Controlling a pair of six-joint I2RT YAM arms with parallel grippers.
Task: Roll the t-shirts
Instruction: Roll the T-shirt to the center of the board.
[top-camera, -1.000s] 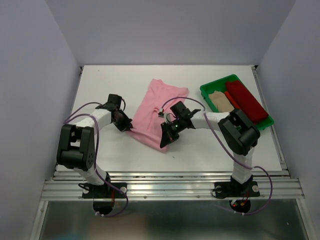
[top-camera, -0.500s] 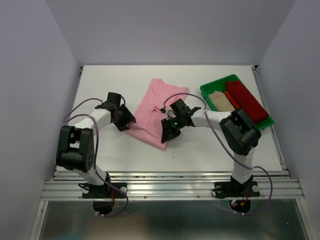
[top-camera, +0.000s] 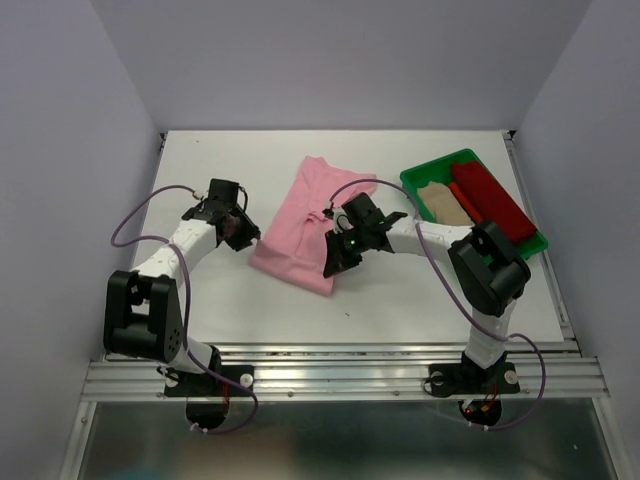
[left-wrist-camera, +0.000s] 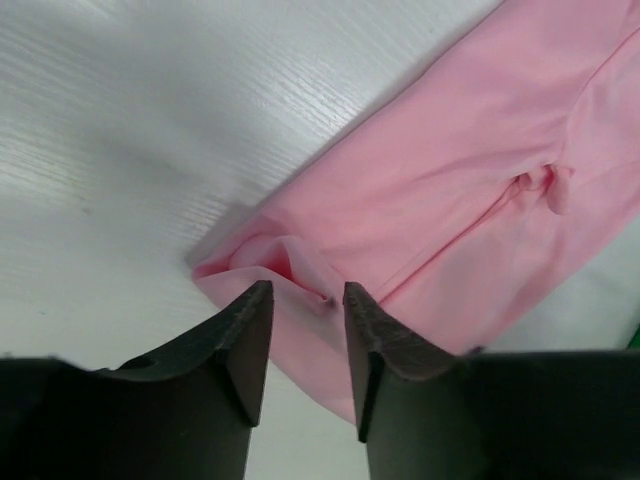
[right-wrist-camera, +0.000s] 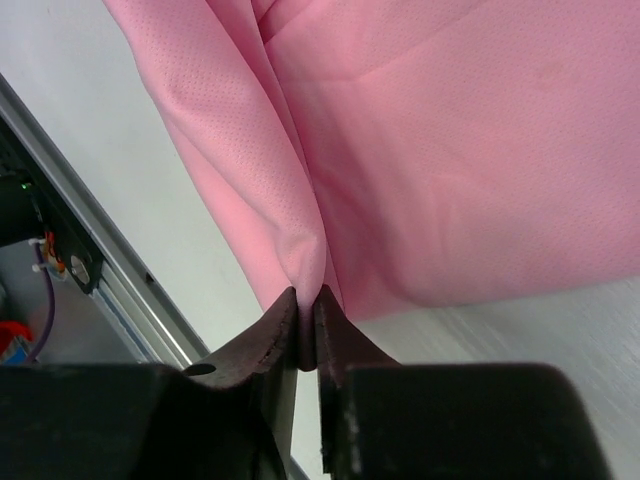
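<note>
While the pink t-shirt (top-camera: 305, 225) lies on the counter (top-camera: 420, 295), the right pincer (right-wrist-camera: 306, 298) is clamped on a fold at its near edge. The left pincer (left-wrist-camera: 305, 300) stands apart over its bunched left corner.

top: high at near side, looking down — far | both wrists: close-up, low | shared: pink t-shirt (top-camera: 300, 220)

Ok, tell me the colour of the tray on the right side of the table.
The tray is bright green; it shows best in the top external view.
</note>
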